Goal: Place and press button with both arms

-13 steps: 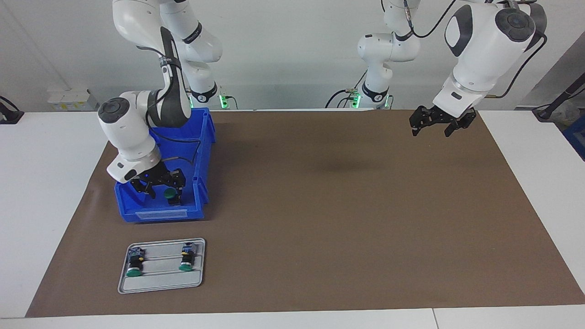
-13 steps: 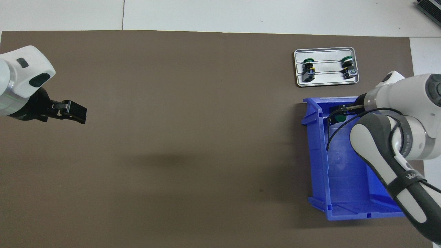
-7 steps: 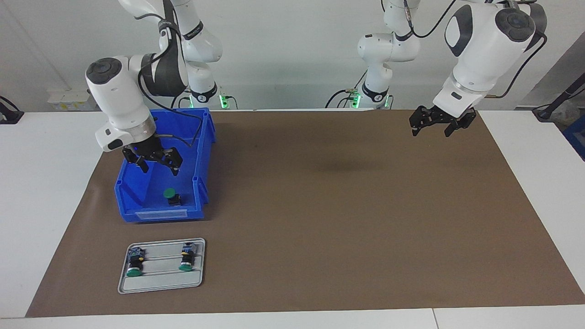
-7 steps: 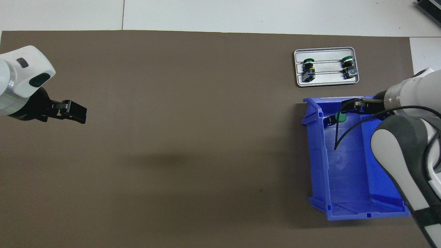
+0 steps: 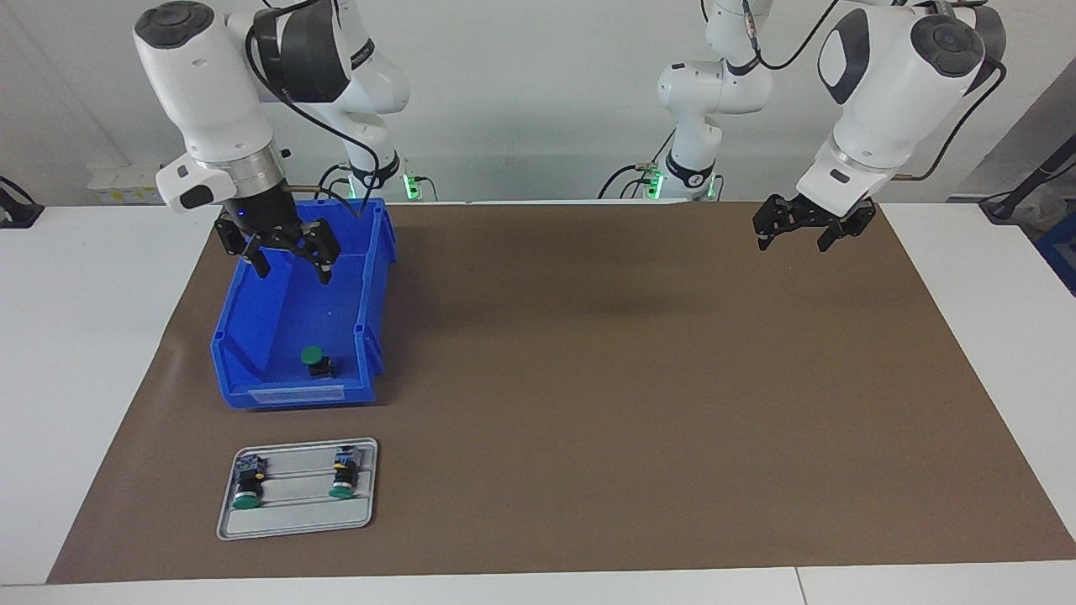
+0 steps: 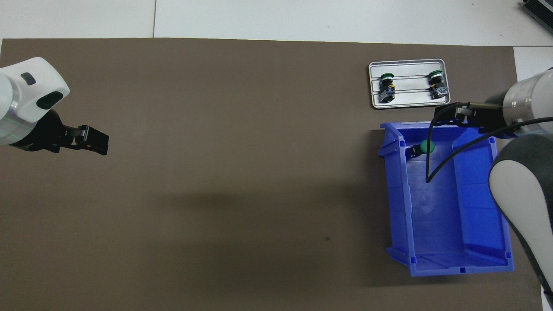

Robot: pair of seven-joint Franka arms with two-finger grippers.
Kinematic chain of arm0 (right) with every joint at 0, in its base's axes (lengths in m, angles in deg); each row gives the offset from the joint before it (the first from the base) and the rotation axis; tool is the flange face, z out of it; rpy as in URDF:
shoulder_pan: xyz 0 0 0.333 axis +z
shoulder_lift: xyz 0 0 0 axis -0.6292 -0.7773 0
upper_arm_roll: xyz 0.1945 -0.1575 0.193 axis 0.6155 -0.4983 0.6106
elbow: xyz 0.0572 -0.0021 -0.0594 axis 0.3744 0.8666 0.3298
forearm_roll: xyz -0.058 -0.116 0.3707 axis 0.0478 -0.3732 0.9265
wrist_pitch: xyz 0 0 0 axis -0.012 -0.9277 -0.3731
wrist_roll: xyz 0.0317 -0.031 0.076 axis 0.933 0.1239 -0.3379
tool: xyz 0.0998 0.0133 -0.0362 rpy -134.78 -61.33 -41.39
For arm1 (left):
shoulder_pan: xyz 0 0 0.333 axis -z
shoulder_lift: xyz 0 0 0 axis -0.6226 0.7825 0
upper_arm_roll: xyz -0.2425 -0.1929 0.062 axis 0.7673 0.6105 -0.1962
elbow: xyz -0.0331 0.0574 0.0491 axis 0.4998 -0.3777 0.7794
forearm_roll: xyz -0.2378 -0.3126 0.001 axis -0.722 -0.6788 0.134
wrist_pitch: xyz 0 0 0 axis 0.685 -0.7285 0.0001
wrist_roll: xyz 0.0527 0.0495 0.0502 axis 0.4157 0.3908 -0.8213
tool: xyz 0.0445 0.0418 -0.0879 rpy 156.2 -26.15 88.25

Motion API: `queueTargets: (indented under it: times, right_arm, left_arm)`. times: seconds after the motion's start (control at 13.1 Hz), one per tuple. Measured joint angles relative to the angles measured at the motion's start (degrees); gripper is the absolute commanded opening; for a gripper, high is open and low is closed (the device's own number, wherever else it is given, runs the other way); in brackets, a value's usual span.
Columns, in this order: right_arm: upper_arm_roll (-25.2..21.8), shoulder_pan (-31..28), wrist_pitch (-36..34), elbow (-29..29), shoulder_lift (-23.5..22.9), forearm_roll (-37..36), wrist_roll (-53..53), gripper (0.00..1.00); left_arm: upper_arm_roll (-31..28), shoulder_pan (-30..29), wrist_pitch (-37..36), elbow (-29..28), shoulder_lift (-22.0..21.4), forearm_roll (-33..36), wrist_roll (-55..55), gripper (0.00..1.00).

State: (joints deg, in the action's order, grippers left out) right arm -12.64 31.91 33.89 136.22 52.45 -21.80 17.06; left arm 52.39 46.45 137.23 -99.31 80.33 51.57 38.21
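Left behind in the blue bin (image 5: 252, 336) now: button (image 5: 313, 356), set down at the end of the bin farther from the robots, green cap up, no longer gripped. Looks light, rigid, with a smooth and probably slippery cap; better pinched across the black body below the cap. Risen clear above the bin, right gripper (image 5: 287, 256), fingers spread, empty. Waiting over the mat toward its own end, left gripper (image 5: 797, 233), open, holding nothing. Beside the bin, farther from the robots, grey tray (image 5: 294, 525) with two more buttons.
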Motion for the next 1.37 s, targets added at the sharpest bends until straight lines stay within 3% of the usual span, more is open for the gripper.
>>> queueTargets:
  times: [0.61, 0.99, 1.37]
  right_arm:
    - [-0.3, 2.1, -6.1, -4.2, 0.1, 0.0, 0.5, 0.99]
    - [-9.9, 9.6, -9.2, -5.2, 1.3, 0.0, -2.3, 0.99]
    - [-11.1, 9.6, -11.5, -4.5, 1.3, 0.0, -3.1, 1.00]
  left_arm:
    - [0.0, 0.0, 0.0, 0.0, 0.0, 0.0, 0.0, 1.00]
    - [0.0, 0.0, 0.0, 0.0, 0.0, 0.0, 0.0, 1.00]
    - [0.0, 0.0, 0.0, 0.0, 0.0, 0.0, 0.0, 1.00]
